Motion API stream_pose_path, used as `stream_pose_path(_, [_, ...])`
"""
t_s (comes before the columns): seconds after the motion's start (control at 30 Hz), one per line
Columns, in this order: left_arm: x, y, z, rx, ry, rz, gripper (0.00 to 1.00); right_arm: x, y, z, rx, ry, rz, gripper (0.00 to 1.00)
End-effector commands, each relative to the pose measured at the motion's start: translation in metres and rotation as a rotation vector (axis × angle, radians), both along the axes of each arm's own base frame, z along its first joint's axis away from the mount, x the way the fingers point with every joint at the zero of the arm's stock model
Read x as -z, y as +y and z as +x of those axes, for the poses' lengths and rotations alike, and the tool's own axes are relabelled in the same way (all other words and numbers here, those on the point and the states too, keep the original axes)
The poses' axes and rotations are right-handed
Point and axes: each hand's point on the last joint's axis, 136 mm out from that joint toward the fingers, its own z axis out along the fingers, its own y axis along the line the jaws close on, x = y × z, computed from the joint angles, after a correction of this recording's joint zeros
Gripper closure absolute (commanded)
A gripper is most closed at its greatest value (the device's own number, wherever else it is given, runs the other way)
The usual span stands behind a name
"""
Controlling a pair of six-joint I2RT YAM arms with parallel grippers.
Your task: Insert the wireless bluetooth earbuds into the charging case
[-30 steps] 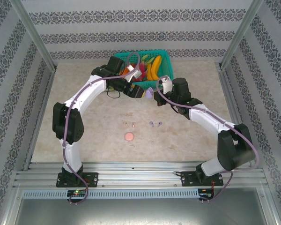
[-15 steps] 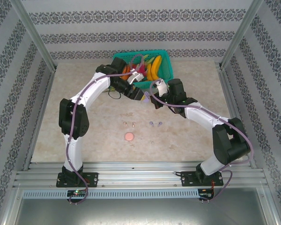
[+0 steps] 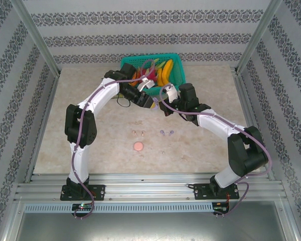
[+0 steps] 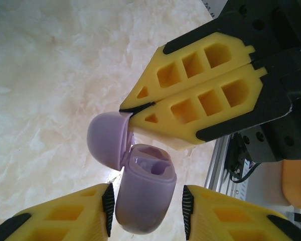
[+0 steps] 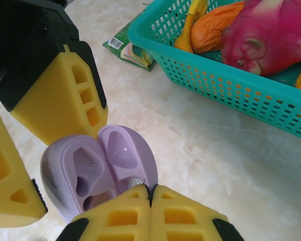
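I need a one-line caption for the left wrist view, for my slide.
Left gripper straddles the open lilac case while the right gripper pinches its lid.

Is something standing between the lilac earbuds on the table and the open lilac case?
Nothing visible lies between the lilac earbuds and the lilac case. Its wells are empty. However, the left gripper straddles its body and the right gripper pinches its lid.

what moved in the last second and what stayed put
The right arm folded in and its wrist slid left, while the left arm's elbow swung right. That brought the two grippers closer together by the basket. The left gripper straddles the lilac case and the right gripper pinches its open lid. Unmoved: pinkish earbuds, lilac earbuds, pink case.
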Motion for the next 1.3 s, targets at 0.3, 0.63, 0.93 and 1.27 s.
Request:
stream_pose_path(0.3, [-0.003,-0.003,0.006,0.011,0.005,-0.057,0.62,-0.017,0.011,0.004,-0.024,-0.026,0.040,1.00])
stream_pose_path(0.63, [-0.006,-0.005,0.008,0.006,0.000,-0.068,0.72,-0.016,0.011,0.004,-0.023,-0.023,0.039,1.00])
stream_pose_path(0.93, [-0.008,-0.006,0.013,-0.006,-0.013,-0.068,0.65,-0.015,0.009,0.003,-0.024,-0.022,0.040,1.00])
stream_pose_path(1.27, [-0.006,-0.006,0.015,-0.004,-0.012,-0.064,0.75,-0.014,0.005,0.004,-0.014,-0.016,0.039,1.00])
